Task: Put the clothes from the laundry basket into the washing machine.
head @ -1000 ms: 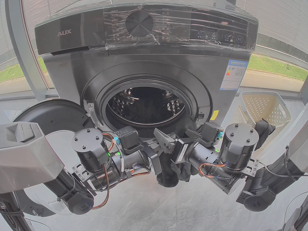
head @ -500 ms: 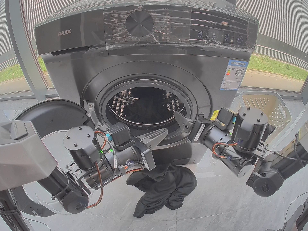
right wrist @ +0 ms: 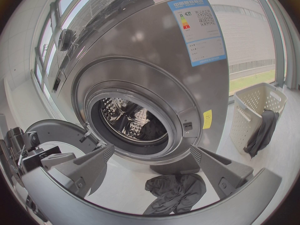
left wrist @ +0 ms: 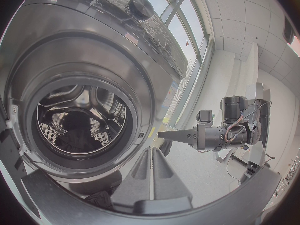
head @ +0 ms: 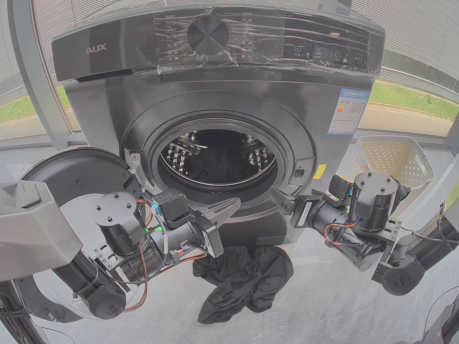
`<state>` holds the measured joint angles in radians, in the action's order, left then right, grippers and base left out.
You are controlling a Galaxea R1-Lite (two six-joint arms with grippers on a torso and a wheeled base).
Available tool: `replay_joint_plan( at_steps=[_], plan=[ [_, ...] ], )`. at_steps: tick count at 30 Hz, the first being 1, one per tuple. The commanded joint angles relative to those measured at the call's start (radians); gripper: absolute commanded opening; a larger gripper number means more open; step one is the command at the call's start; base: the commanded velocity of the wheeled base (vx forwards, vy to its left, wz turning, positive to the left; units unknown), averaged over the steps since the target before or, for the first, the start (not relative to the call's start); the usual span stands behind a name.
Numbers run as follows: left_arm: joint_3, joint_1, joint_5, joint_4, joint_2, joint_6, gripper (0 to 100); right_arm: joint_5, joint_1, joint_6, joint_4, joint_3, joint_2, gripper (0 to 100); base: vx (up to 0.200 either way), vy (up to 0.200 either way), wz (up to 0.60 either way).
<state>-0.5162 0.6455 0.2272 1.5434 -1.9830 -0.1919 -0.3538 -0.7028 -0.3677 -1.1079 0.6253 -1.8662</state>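
Floor position of the load: a crumpled black garment (head: 248, 280) lies on the pale tiled floor (head: 311, 311) directly in front of the grey front-loading washing machine (head: 215, 91). It is below the round opening and outside the drum. The round machine door (head: 71, 173) stands swung open on the robot's left side. Dark fabric (head: 217, 161) rests inside the steel drum. The beige perforated plastic laundry basket (head: 399, 156) stands to the right of the machine, with a second dark garment (right wrist: 264, 132) draped over its near rim. The left gripper (head: 234, 204) hovers above the floor garment at the lower edge of the opening, fingers pressed together, holding nothing. The right gripper (right wrist: 150, 150) hangs near the latch side of the opening, fingers spread wide apart, holding nothing.
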Motion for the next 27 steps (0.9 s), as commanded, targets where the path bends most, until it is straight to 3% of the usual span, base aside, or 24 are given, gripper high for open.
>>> replay_joint_plan(
  at_steps=[1,10,11,17,21,24,27],
  plan=[
    [0.015,-0.029,0.001,0.000,0.049,0.000,0,0.001,0.035,0.042,-0.038,0.004,0.012,100,0.000,0.000,0.00],
    [0.156,-0.047,0.006,-0.002,0.231,0.003,0,0.013,0.092,0.084,-0.052,-0.133,0.154,100,0.000,0.000,0.00],
    [0.171,-0.043,0.004,-0.003,0.253,0.006,100,0.013,0.094,0.085,-0.053,-0.154,0.174,100,0.000,0.000,0.00],
    [0.231,-0.047,0.004,-0.014,0.360,0.006,100,0.033,0.103,0.136,-0.089,-0.249,0.306,100,0.000,0.000,0.00],
    [0.274,-0.047,-0.002,-0.031,0.461,0.006,100,0.076,0.131,0.167,-0.079,-0.334,0.430,100,0.000,0.000,0.00],
    [0.323,-0.047,-0.002,-0.103,0.578,0.006,100,0.107,0.132,0.208,-0.064,-0.446,0.559,100,0.000,0.000,0.00],
    [0.360,-0.049,-0.002,-0.180,0.690,0.008,100,0.121,0.138,0.219,-0.038,-0.523,0.641,100,0.000,0.000,0.00]
  ],
)
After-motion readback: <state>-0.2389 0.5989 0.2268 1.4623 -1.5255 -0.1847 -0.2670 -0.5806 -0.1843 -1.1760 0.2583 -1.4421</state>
